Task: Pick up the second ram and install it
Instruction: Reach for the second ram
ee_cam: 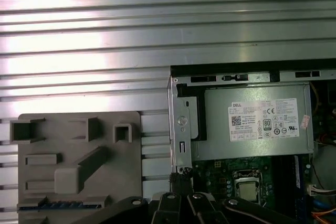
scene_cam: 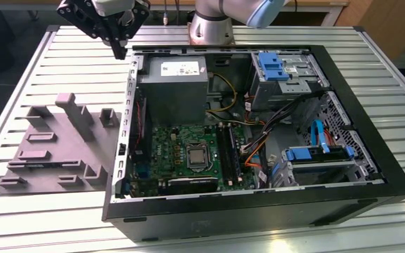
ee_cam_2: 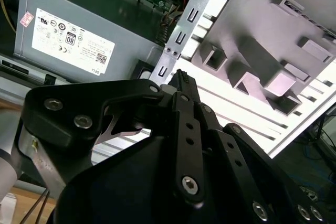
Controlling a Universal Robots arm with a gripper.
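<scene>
Black linkage hand (ee_cam: 181, 176), fingers (scene_cam: 121, 47) closed on nothing, hangs near the far corner of the open black computer case (scene_cam: 259, 210). Long dark green memory stick (ee_cam: 63, 203) lies in the grey plastic fixture block (scene_cam: 55, 142), well apart. Likely risk: closed fingers strike the stick instead of straddling it.

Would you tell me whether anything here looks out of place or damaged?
Nothing stands out. The open computer case lies flat on the slatted table, the grey fixture block sits level beside it at the exterior view's left, and the gripper hangs near the case's corner. No spills or damage show.
</scene>
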